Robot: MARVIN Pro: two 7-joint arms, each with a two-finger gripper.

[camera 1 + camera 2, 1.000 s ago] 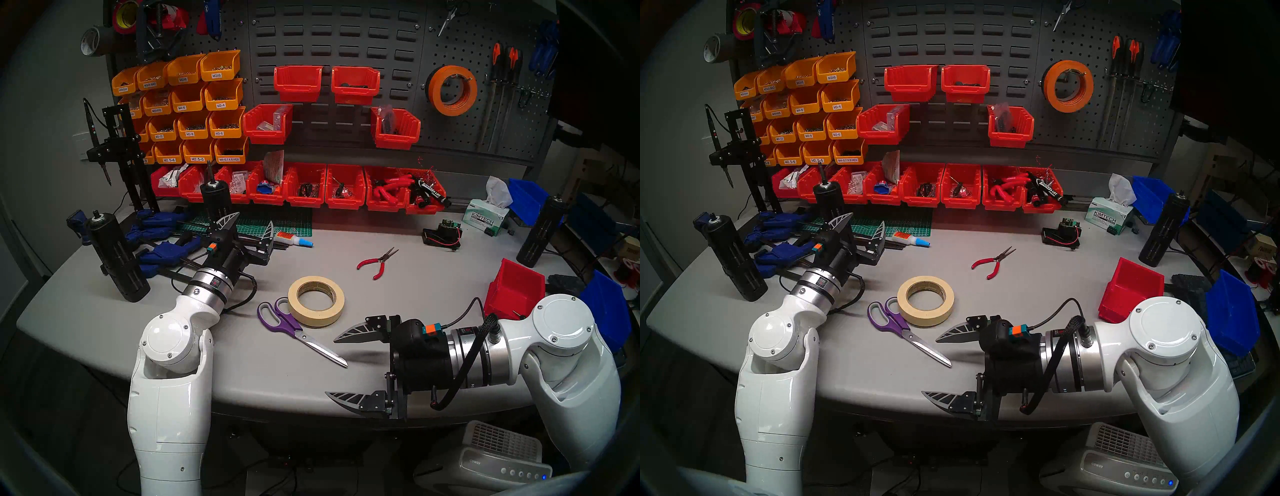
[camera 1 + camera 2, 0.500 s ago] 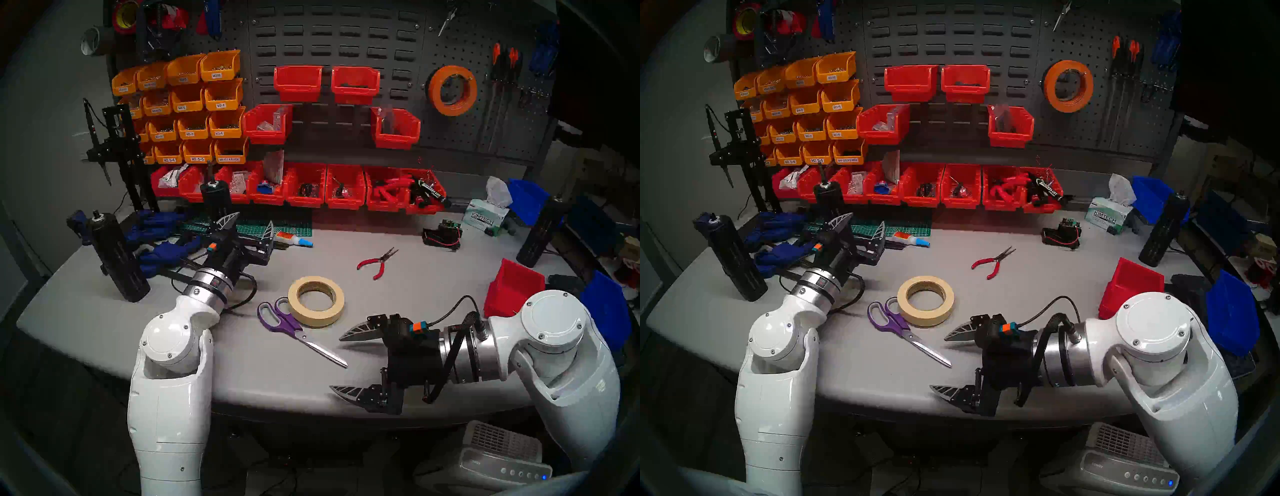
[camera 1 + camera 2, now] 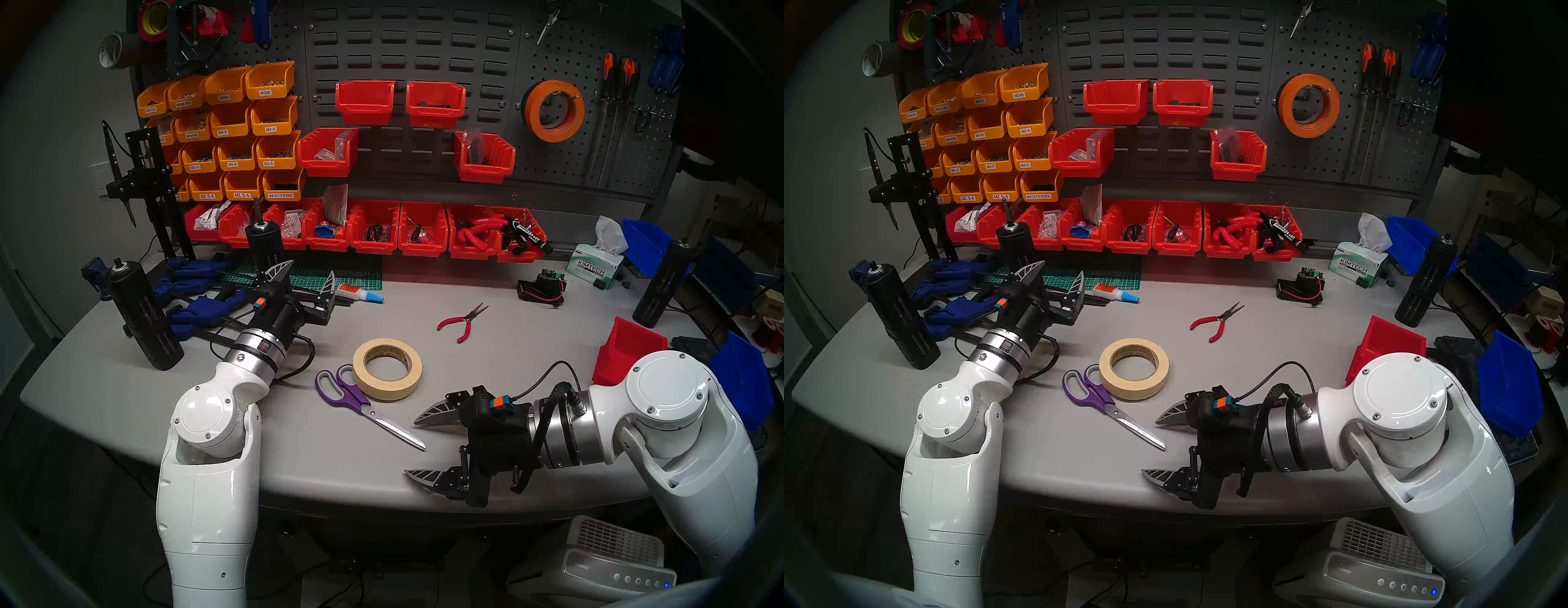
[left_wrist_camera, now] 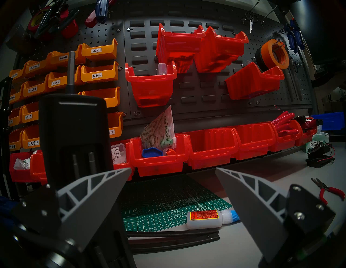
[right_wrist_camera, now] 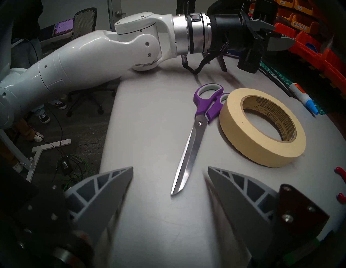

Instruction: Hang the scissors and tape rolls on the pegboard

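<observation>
The left pincer (image 3: 304,271), jaws apart and empty, hangs over the green mat (image 3: 352,278) at the back left of the worktop (image 3: 509,365). The scissors (image 3: 365,405) lie flat, one handle touching the cream tape roll (image 3: 387,368), with bare surface around the blades. The right pincer (image 3: 413,448), jaws wide apart and empty, hovers near the front edge just beside the blade tip, while the orange tape roll (image 3: 553,110) hangs on the pegboard (image 3: 594,161).

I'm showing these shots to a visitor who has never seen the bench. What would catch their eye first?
Probably the wall of orange bins and red bins behind the table, bright against the dark panels. Next, the purple-handled scissors and cream tape roll lying side by side mid-table, with the right gripper open just beyond the blade tips. On the pegboard at right hangs an orange tape roll.
</observation>
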